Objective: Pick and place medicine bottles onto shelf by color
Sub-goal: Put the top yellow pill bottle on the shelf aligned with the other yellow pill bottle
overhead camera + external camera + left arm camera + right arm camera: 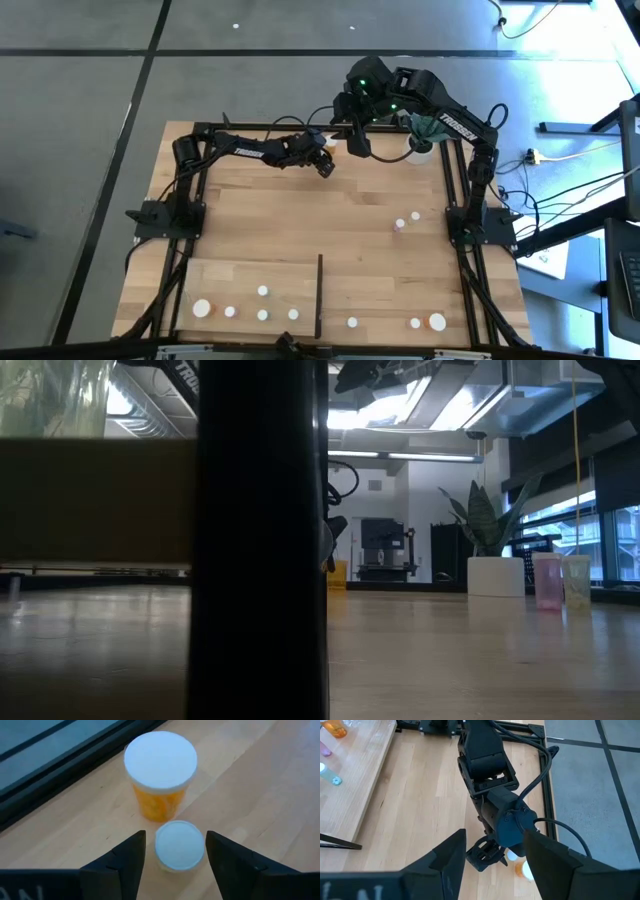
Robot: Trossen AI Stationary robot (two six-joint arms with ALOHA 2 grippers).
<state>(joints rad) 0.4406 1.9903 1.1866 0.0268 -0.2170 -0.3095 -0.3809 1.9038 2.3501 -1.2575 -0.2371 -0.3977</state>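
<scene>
Pick step: small bottle point(179, 845) at the table's far edge, beside a larger orange bottle point(160, 772), is straddled by the left gripper point(176, 851), jaws not yet touching; closing and lifting are called for. Right gripper point(495, 851) is parked open above.

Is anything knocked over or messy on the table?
Nothing stands out. The bottles on the shelf stand upright, caps up, and nothing is spilled. Several loose bottles wait on the table. The left tool straddles a small upright bottle beside a bigger orange bottle.
</scene>
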